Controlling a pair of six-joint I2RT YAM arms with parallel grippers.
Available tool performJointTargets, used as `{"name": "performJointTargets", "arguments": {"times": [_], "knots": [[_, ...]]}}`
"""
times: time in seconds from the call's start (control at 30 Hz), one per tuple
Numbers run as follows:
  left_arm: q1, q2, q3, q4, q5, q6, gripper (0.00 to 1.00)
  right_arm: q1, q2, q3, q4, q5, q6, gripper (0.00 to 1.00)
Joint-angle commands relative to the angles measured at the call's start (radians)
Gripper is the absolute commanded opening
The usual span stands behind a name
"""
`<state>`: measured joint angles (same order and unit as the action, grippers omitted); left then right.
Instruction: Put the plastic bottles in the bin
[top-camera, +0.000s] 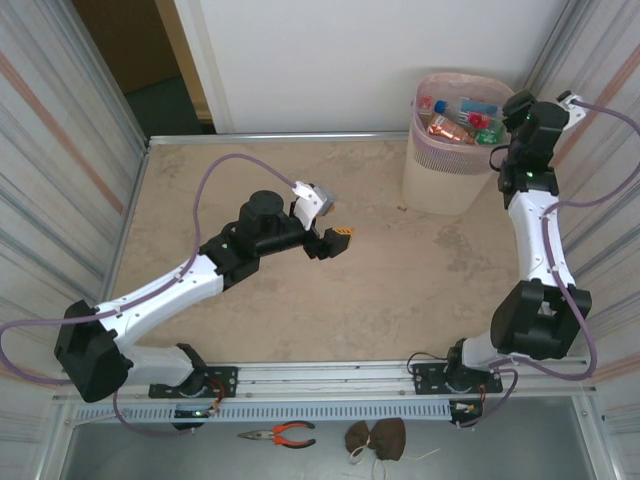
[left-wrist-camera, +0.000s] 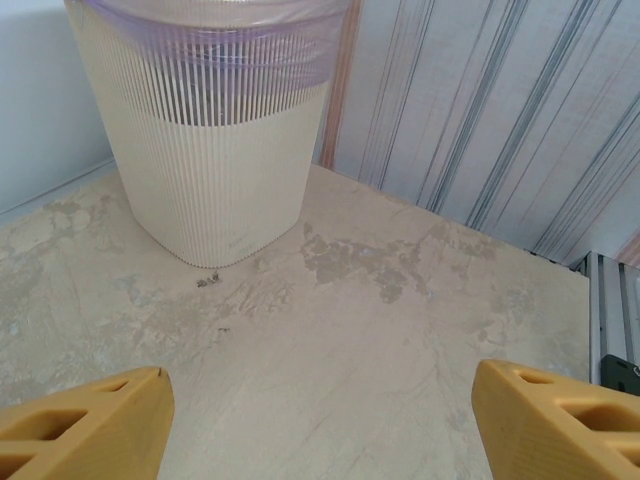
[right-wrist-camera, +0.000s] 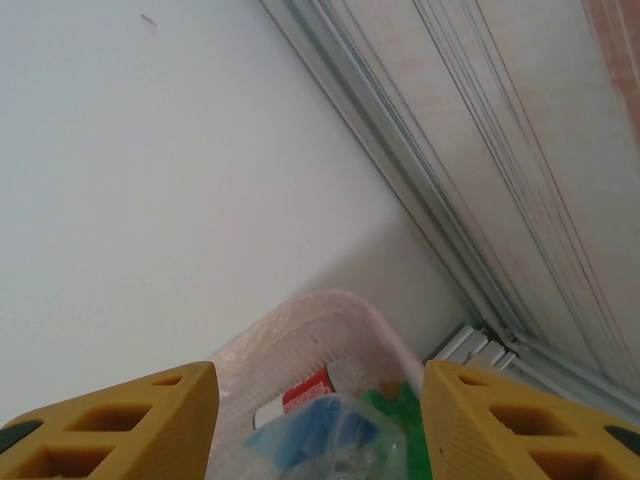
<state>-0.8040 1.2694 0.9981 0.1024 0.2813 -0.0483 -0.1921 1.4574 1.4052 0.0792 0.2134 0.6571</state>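
**Bin.** The bin (top-camera: 438, 185) stands upright at the far right of the surface (top-camera: 300, 300), close to the back wall. Its long axis is vertical and its mouth faces up. A clear liner bag (left-wrist-camera: 200, 40) is folded over the rim. In the left wrist view the slatted wall narrows toward the base, which sits flat on the surface.

**Bottles.** The plastic bottles (top-camera: 455, 122) lie inside the bin in a loose pile that reaches near rim level.
- None can be seen standing upright.
- A copper-coloured bottle lies with its long axis slanted across the mouth.
- A clear bottle with a blue label lies behind it, roughly crosswise, pointing toward the left rim.
- A green one sits against the right side.
- A red cap shows near the left rim.
- For most of the pile, the cap end cannot be told.

**Right claw.** The right claw (right-wrist-camera: 320, 395) hangs over the bin at its right rim. Its two orange fingers stand apart with nothing gripped between them, so it is released. Under the gap lie a clear blue-labelled bottle, a red label and a green piece, all inside the liner.

**Left claw.** The left claw (top-camera: 338, 238) is at mid-surface, well apart from the bin and pointing toward it. Its fingers are spread wide and released, with bare surface between them.

**Other items.** Orange-handled pliers (top-camera: 280, 434) lie on the near ledge in front of the arm bases.
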Motion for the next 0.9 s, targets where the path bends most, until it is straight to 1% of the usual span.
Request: {"name": "performJointTargets", "arguments": {"times": [0.0,0.17,0.3,0.37,0.43,0.57,0.67,0.73,0.83,0.87], "knots": [[0.006,-0.034,-0.012,0.023,0.018,-0.01,0.78,-0.001,-0.012,0.068,-0.054,-0.105,-0.066,0.53],[0.006,-0.033,-0.01,0.003,-0.004,-0.008,0.77,0.001,0.011,0.119,-0.107,-0.233,-0.074,0.48],[0.017,-0.034,0.004,-0.071,-0.058,-0.008,0.77,0.005,-0.014,0.123,-0.171,-0.309,-0.111,0.48],[0.038,-0.034,0.008,-0.118,-0.087,-0.02,0.77,0.008,-0.041,0.114,-0.213,-0.334,-0.149,0.5],[0.068,-0.042,-0.007,-0.142,-0.098,-0.039,0.78,0.012,-0.08,0.084,-0.244,-0.354,-0.193,0.56],[0.138,-0.076,-0.062,-0.178,-0.144,-0.063,0.8,0.019,-0.186,-0.034,-0.274,-0.387,-0.28,0.66],[0.193,-0.099,-0.091,-0.239,-0.206,-0.061,0.82,0.024,-0.266,-0.129,-0.307,-0.396,-0.341,0.77],[0.232,-0.116,-0.113,-0.272,-0.236,-0.059,0.85,0.026,-0.316,-0.192,-0.328,-0.4,-0.377,0.85],[0.296,-0.161,-0.169,-0.283,-0.281,-0.053,0.98,0.029,-0.382,-0.304,-0.326,-0.393,-0.417,0.96],[0.321,-0.175,-0.192,-0.281,-0.289,-0.054,0.99,0.032,-0.403,-0.352,-0.317,-0.385,-0.43,0.99]]}}
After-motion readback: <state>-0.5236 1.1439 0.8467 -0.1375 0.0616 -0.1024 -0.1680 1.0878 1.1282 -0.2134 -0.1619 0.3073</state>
